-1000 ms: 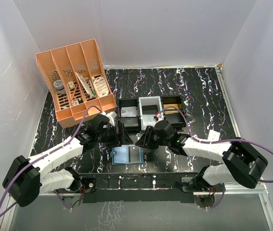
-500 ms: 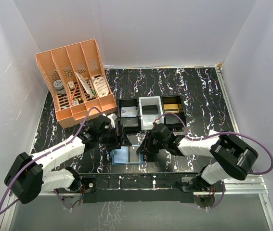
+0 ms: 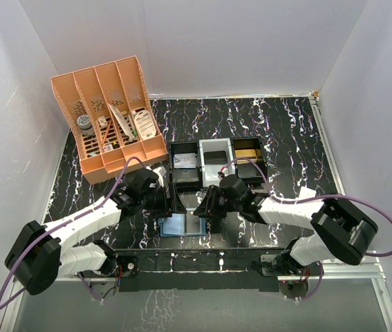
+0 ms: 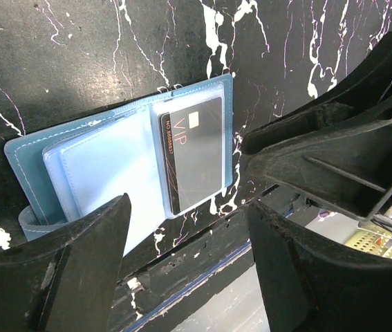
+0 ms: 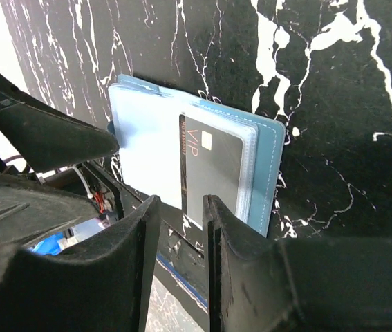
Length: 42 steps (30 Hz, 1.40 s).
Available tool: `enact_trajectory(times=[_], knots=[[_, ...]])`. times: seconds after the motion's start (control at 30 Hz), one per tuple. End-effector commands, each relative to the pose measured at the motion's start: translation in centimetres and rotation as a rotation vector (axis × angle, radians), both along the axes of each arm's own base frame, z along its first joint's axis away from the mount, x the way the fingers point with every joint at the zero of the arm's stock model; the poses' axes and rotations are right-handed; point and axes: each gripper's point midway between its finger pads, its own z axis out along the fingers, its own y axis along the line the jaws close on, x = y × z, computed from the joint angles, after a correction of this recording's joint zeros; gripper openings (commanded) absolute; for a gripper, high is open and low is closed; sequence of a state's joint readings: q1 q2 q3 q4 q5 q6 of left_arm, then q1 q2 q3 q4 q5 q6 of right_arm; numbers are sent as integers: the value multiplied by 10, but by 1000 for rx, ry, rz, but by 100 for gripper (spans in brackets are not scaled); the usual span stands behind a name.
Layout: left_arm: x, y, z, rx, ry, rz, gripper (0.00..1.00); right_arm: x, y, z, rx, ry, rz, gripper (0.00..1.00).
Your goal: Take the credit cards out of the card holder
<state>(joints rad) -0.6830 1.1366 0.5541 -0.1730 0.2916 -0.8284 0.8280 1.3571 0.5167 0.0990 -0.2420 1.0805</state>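
Note:
The teal-blue card holder (image 4: 36,155) lies open and flat on the black marble table near its front edge, pale blue pockets facing up. In its right-hand pocket sits a black credit card (image 4: 194,152) marked VIP, fully inside. From above, the card holder (image 3: 180,225) shows between both arms. My left gripper (image 4: 189,273) hovers over its far edge, open wide and empty. My right gripper (image 5: 180,259) hangs just off the far end of the card (image 5: 213,169), jaws open only a narrow gap, nothing between them.
An orange desk organizer (image 3: 109,117) stands at the back left. A row of three small trays (image 3: 216,162), black, white, black, sits just behind the grippers. A small white box (image 3: 308,194) lies to the right. The table's front rail (image 3: 216,259) runs right below the card holder.
My left gripper's jaws have narrowed somewhat. Both grippers have come down slightly over the card holder. The holder and card lie as before.

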Motion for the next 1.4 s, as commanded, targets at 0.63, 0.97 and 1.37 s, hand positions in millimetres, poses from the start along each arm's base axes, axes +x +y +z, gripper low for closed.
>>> enact_trajectory(times=[0.63, 0.97, 1.37], knots=[[-14, -5, -26, 9, 77, -54, 57, -5, 1, -36, -56, 111, -19, 29], [-19, 2, -51, 39, 149, 28, 39, -6, 5, -37, -52, 121, -3, 29], [-20, 2, -64, 54, 181, 33, 22, -8, 8, -37, -40, 129, 15, 29]])
